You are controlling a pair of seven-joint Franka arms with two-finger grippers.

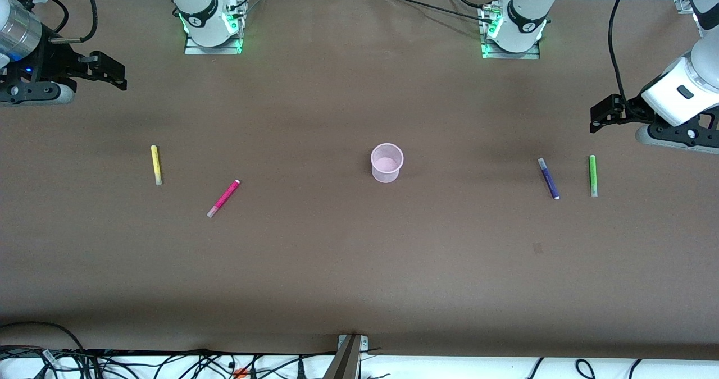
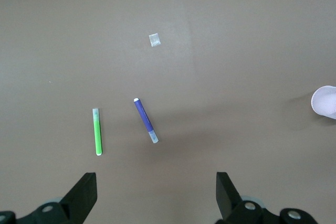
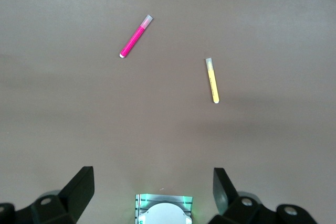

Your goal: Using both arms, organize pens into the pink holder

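Four pens out, holder empty

Four thin pens lie flat on the matte brown worktop (image 1: pixel 359 266): yellow pen (image 1: pixel 156 165) and magenta pen (image 1: pixel 223 198) toward the right arm's end from the translucent round pink holder (image 1: pixel 387 163), purple pen (image 1: pixel 549 178) and green pen (image 1: pixel 592 176) toward the left arm's, one pair per arm. Left wrist view: left end effector (image 2: pixel 156 195) spread wide, empty, above its pair. Right wrist view: right end effector (image 3: pixel 153 190) likewise released.

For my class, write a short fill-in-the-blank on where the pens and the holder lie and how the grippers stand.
1. The pink holder stands upright and holds ____ pens.
2. The green pen lies beside the ____ pen, toward the left arm's end.
3. The yellow pen lies toward the ____ arm's end, near the magenta pen.
4. The left gripper and right gripper are both ____ and empty.

Missing words: no; purple; right; open
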